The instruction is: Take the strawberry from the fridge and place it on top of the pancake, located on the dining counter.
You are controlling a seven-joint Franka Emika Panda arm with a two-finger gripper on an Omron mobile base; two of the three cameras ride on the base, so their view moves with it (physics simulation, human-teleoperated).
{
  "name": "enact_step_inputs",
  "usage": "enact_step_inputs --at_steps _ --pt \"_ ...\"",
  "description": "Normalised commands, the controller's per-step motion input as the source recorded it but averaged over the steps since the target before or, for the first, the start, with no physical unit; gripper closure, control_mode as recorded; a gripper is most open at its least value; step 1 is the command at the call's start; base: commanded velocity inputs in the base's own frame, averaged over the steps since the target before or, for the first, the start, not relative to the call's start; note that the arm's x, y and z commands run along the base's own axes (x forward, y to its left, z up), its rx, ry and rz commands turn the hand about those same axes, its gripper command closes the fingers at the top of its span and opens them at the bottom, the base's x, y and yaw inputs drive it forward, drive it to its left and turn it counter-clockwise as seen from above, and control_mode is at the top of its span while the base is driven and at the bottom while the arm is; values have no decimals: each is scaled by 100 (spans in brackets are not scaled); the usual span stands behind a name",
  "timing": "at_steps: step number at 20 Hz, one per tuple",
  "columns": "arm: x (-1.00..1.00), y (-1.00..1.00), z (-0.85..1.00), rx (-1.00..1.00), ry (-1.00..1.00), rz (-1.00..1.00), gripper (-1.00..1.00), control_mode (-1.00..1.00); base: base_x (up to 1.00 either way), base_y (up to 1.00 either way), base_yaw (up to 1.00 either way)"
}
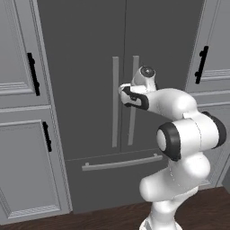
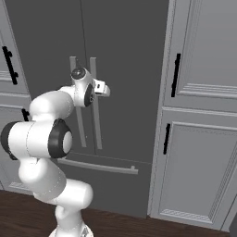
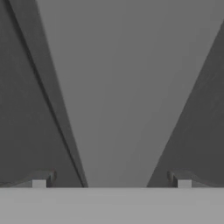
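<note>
The tall dark grey fridge (image 1: 85,67) (image 2: 125,69) stands straight ahead with both doors closed. My gripper (image 1: 126,90) (image 2: 98,88) (image 3: 111,183) is open at the right door's long vertical bar handle (image 1: 133,126) (image 2: 97,125). In the hand view that handle (image 3: 113,87) fills the middle as a wide pale band, with one fingertip on each side of it. The fingers are level with the handle's upper part and do not pinch it. The strawberry is hidden behind the closed doors. The pancake and the dining counter are out of view.
Light grey panelled cabinets (image 1: 22,134) (image 2: 199,152) with short black handles flank the fridge. The fridge's bottom drawer (image 1: 112,179) (image 2: 111,185) carries a horizontal bar handle. The left door handle (image 1: 115,103) (image 2: 74,65) runs close beside the right one. Dark wood floor (image 1: 108,220) lies below.
</note>
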Motion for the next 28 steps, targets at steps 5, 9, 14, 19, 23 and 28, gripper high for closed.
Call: enact_step_inputs --at_steps 5,9,14,19,23,28 --pt "35 0 -27 0 -5 0 -100 -100 0 0 0" --pt "53 0 -24 0 0 0 -100 -100 0 0 0" --pt "69 0 -30 0 0 0 100 -100 0 0 0" --pt "75 3 -35 0 0 0 100 -100 0 0 0" --pt "23 0 -20 -1 2 4 100 -100 0 0 0" --pt "-49 -38 -5 0 6 -9 100 -100 0 0 0"
